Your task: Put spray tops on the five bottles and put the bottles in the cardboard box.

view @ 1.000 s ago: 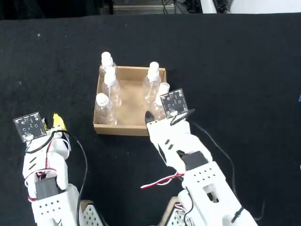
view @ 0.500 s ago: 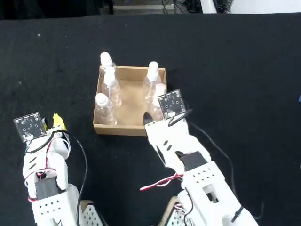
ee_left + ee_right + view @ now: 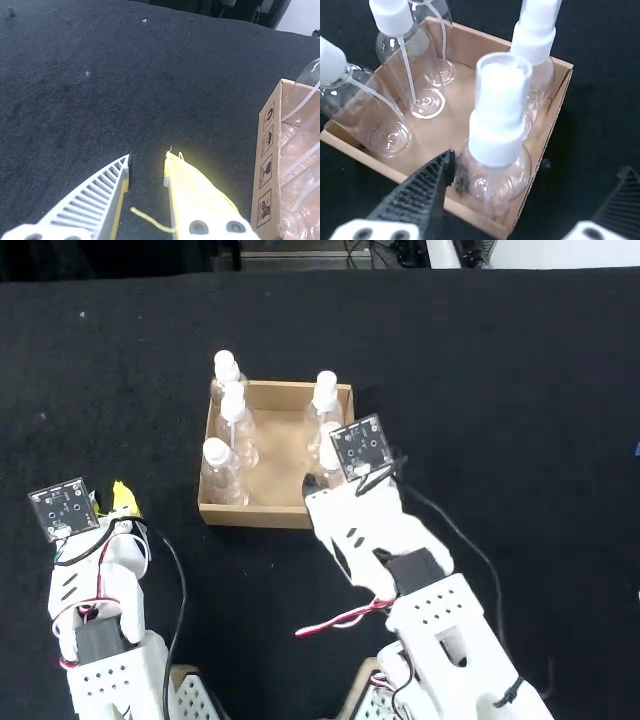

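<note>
My right gripper (image 3: 537, 167) is open wide around a bottle (image 3: 497, 150) standing in the box (image 3: 551, 125). One finger may touch it. My left gripper (image 3: 147, 157) is a little open and empty, near the box.

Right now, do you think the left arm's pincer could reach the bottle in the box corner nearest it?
Probably yes: the left pincer is open, only bare table lies between it and the cardboard box, and that bottle stands just inside the wall nearest it, with its top exposed.
</note>
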